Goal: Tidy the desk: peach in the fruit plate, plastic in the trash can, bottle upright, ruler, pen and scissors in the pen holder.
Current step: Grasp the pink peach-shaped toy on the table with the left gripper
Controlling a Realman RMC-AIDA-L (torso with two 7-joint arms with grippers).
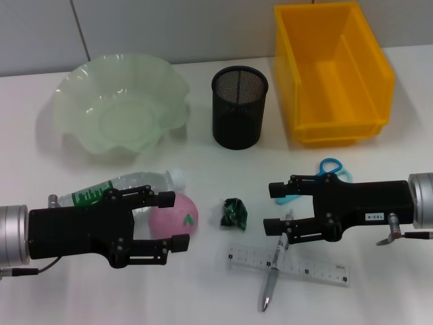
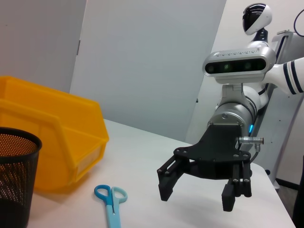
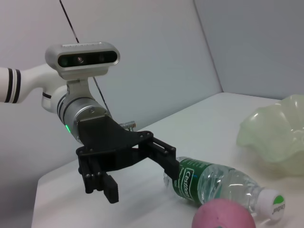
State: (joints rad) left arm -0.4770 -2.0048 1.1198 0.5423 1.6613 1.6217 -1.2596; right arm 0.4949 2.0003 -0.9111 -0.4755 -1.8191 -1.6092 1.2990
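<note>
Spreading wide, your left gripper (image 1: pixel 177 220) hangs with its fingers apart, just beside the pink peach (image 1: pixel 175 216), which sits below the fingertips on the table (image 1: pixel 379 298). Behind it you see the bottle (image 1: pixel 125 189) lying on its side. Your right gripper (image 1: pixel 272 205) is also parted, above the pen (image 1: pixel 273 276) that lies across the clear ruler (image 1: pixel 291 264); the blue scissors (image 1: pixel 323 177) lie partly under that arm. Between the two you have the crumpled green plastic (image 1: pixel 234 212). Farther back stand the pale green fruit plate (image 1: pixel 122 103), the black mesh pen holder (image 1: pixel 239 106) and the yellow bin (image 1: pixel 331 71).
</note>
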